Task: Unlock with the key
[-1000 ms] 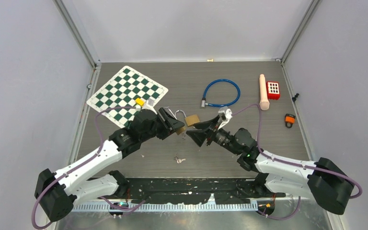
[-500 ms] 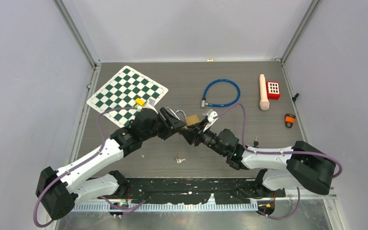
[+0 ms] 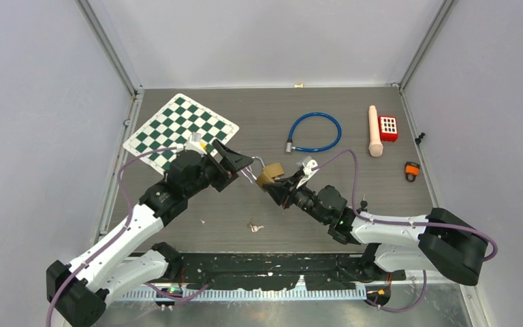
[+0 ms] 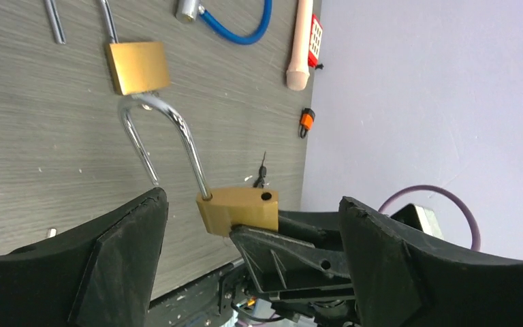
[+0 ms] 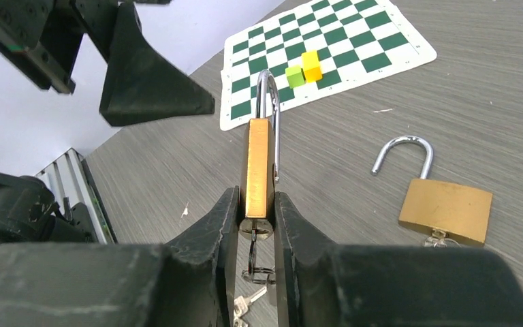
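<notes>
The green-and-white chessboard lies at the upper left of the overhead view, with a yellow cube and a green cube on it. Just right of the board's lower corner, the left gripper stands with its jaws spread wide, grasping nothing. Seen from its own camera, its black fingers flank the held lock without touching it.

At centre frame the right gripper is clamped on the brass body of the padlock, which it holds off the table with the shackle pointing toward the left gripper. One leg of that shackle is out of the body. A key ring hangs under the lock between the fingers.

A second padlock lies flat nearby, its shackle also open. A small bunch of keys lies below centre.

Further right are a blue cable loop, a beige rod and a red keypad block. An orange-and-black piece sits at the right edge.
</notes>
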`<state>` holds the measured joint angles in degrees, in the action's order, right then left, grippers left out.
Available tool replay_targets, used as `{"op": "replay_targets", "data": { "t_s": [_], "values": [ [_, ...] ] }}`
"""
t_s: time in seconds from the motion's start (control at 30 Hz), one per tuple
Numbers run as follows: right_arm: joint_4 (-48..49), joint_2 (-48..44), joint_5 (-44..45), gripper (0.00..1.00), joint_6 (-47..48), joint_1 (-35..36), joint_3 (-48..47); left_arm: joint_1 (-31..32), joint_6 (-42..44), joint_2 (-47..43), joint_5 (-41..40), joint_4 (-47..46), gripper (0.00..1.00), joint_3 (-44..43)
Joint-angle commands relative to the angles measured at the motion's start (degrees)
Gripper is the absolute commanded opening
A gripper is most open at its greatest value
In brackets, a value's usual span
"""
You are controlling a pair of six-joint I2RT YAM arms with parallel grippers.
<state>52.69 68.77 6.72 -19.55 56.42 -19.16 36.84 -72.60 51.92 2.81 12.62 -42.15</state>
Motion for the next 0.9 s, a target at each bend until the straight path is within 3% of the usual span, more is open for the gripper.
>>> {"op": "replay_targets", "data": {
  "t_s": [0.0,0.23,0.4,0.7,0.87],
  "values": [
    [5.4,-4.5,-1.5,0.05,0.5,-0.3,-0.5,-2.3,3.6,-0.9,2.2,0.7,0.91,0.5],
    [-3.9,-6.0,-3.2,0.05,-3.8,-3.8,-0.2,-6.0,9.1,-2.3,0.6,8.8,0.99,-0.3],
    [-7.1,-3.6,-14.0,0.05,-13.1,-10.2,1.8,-8.6,14.5,-5.8,-5.3,15.4,1.0,0.6],
    [-11.8,-0.1,-28.2,0.05,-21.9,-19.3,4.8,-13.2,19.5,-13.0,-10.5,20.8,1.0,2.2],
    [-12.0,3.0,-30.0,0.05,-27.1,-23.9,8.0,-16.1,21.9,-15.1,-10.4,22.4,1.0,2.2]
  ]
}}
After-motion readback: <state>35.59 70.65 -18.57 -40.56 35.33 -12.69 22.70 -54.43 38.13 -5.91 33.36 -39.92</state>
